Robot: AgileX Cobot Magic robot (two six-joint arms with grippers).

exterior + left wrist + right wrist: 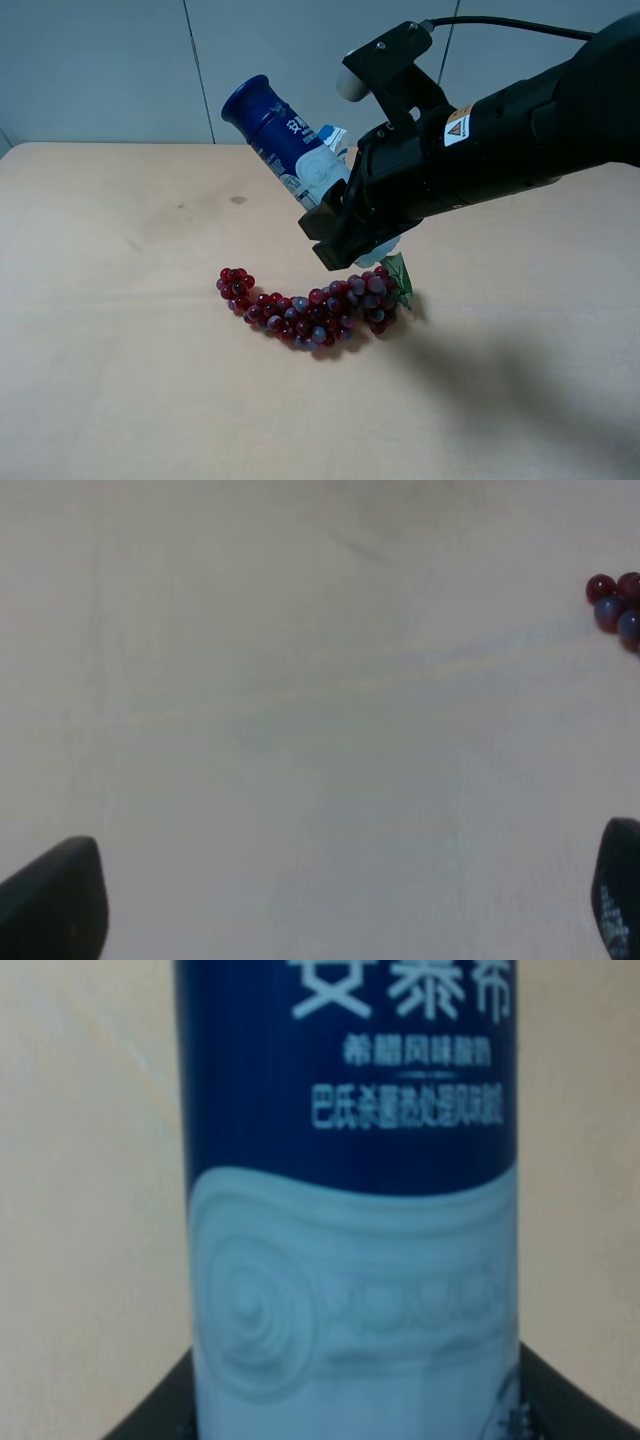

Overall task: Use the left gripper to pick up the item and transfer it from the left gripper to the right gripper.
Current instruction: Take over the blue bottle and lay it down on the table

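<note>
Two tools are at work here, and we find them in opposite states. The right tool (pixel 335 228) is pinching the white lower part of the item (pixel 278 132) and holds it in the air above the desk (pixel 120 350). The item is tilted, with its dark blue cap pointing up and toward the left of the high view. Under it on the desk lies a grape bunch (pixel 310 308), apart from the item. From the right wrist we see the item's blue-and-white label (pixel 350 1210) close up between dark fingers (pixel 150 1422). The left tool (pixel 340 905) is spread wide, its fingertips (pixel 60 905) at opposite edges of its wrist view, over the desk, with part of the grape bunch (pixel 615 605) off to one side.
</note>
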